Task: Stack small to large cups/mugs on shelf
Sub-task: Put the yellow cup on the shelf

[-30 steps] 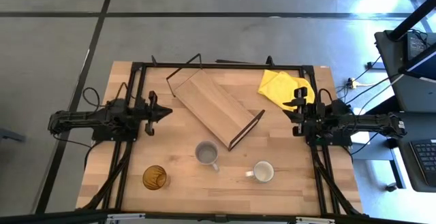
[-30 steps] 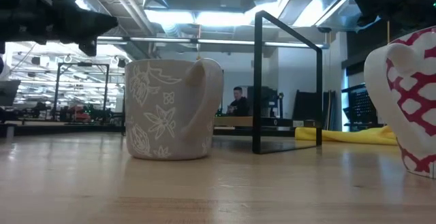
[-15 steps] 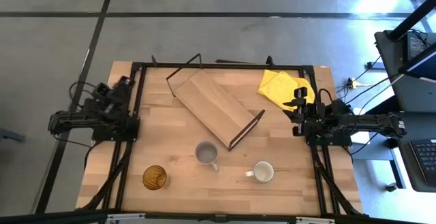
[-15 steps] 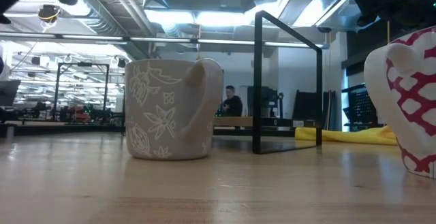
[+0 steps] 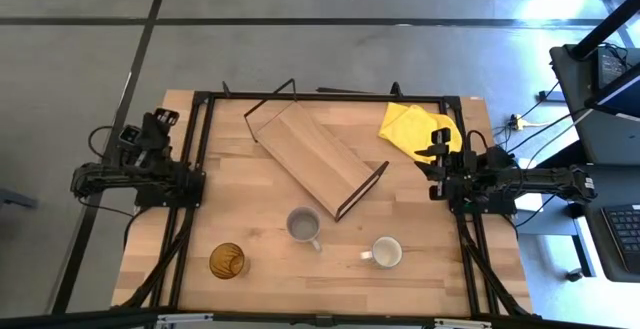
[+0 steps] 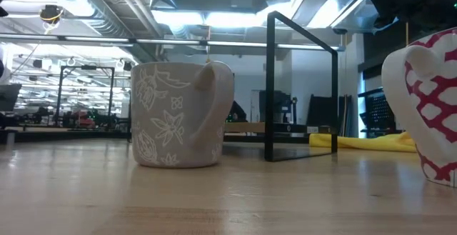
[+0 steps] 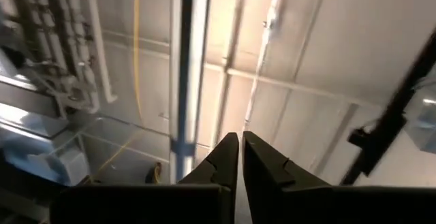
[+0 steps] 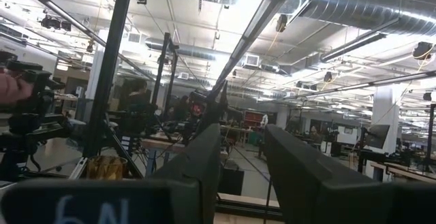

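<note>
Though pinched nearly shut and tipped up toward the ceiling, gripping nothing: left fingers [image 7: 240, 142], still moving off the 9 o'clock edge of the pale wooden table [image 5: 260, 291]. Right fingers [image 8: 242, 146] spread apart, likewise empty, at the 3 o'clock edge.

No stacking done yet, by the look of it; whole task left. Amber translucent tumbler [image 5: 227, 261] at 7 o'clock, grey flower-patterned mug with a handle [image 5: 303, 225] at 6, white red-patterned mug with a handle [image 5: 386, 253] at 5. All upright, well apart, none nested.

Light-wood shelf board with black wire end frames [image 5: 315, 157] bare, lying askew from centre toward 11 o'clock. Crumpled yellow cloth [image 5: 412, 127] at 1 o'clock.

Plenty of open room between cups and above them. Tumbler and white mug near the 6 o'clock edge, so inward moves safest.
</note>
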